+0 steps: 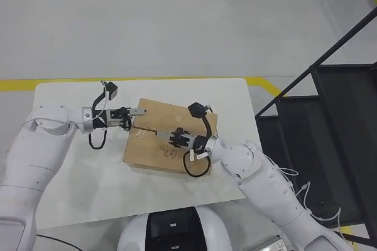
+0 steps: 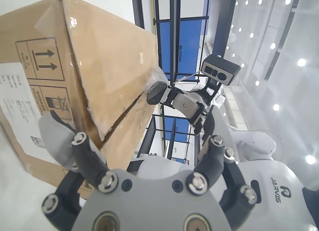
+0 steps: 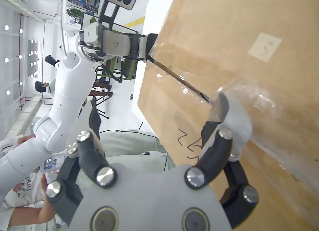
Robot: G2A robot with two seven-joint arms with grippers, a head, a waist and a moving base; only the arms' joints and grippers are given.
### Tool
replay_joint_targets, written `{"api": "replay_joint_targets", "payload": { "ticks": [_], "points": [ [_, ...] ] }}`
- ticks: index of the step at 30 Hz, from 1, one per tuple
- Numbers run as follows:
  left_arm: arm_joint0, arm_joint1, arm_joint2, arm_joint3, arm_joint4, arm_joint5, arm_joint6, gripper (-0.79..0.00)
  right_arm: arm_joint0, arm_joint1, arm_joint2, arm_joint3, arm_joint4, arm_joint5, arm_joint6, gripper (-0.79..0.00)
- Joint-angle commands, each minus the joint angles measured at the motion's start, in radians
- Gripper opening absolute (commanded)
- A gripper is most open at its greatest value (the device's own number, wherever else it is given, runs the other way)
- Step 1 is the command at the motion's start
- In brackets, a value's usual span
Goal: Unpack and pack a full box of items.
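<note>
1. Our left gripper (image 1: 135,117) is open wide at the end of the box (image 1: 169,116), just where the seam (image 3: 179,78) starts. One of its fingers (image 2: 54,127) touches the side wall with the labels.
2. Our right gripper (image 1: 174,138) is open wide too and holds nothing. One of its fingers (image 3: 221,107) rests on the box top, right on the seam, with clear tape (image 3: 251,97) bunched up around it.
3. We see the box sitting on the white table (image 1: 75,188) with its flaps down. We think we are at the very start, getting the top open.
4. Between our two grippers the seam shows as a dark slit. Past the right finger, shiny tape covers it. We think that is the part to free next.
5. To do this well, we should let the left gripper brace the box so it cannot slide or turn.
6. We should push the right finger straight along the seam, away from the left gripper, and not off to the side.
7. We should press softly. The things inside are hidden, and a deep poke may hurt them.
8. If the tape sticks to the finger, we should go slowly so the box does not lift.
</note>
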Motion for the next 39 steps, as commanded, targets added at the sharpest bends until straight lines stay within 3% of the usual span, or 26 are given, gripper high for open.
{"api": "replay_joint_targets", "payload": {
  "ticks": [1, 7, 13, 22, 39],
  "points": [
    [-0.006, -0.004, 0.007, 0.008, -0.005, -0.006, 0.001, 0.000, -0.002, 0.000, -0.003, -0.007, -0.001, -0.016, 0.007, 0.000],
    [-0.001, -0.004, -0.016, 0.020, -0.035, -0.035, 0.032, 0.000, 0.011, 0.002, -0.009, 0.006, -0.025, -0.099, 0.041, 0.000],
    [0.020, 0.009, -0.064, 0.015, -0.057, -0.045, 0.041, 0.000, 0.008, 0.010, 0.026, 0.004, -0.084, -0.107, 0.022, 0.000],
    [0.070, 0.031, -0.136, -0.018, -0.065, -0.038, 0.058, 0.000, -0.046, 0.032, 0.106, -0.047, -0.128, -0.099, 0.088, 0.000],
    [0.174, 0.066, -0.242, -0.152, -0.035, -0.007, 0.121, 0.000, 0.087, -0.009, -0.055, 0.072, -0.074, -0.039, 0.073, 0.000]
  ]
}}
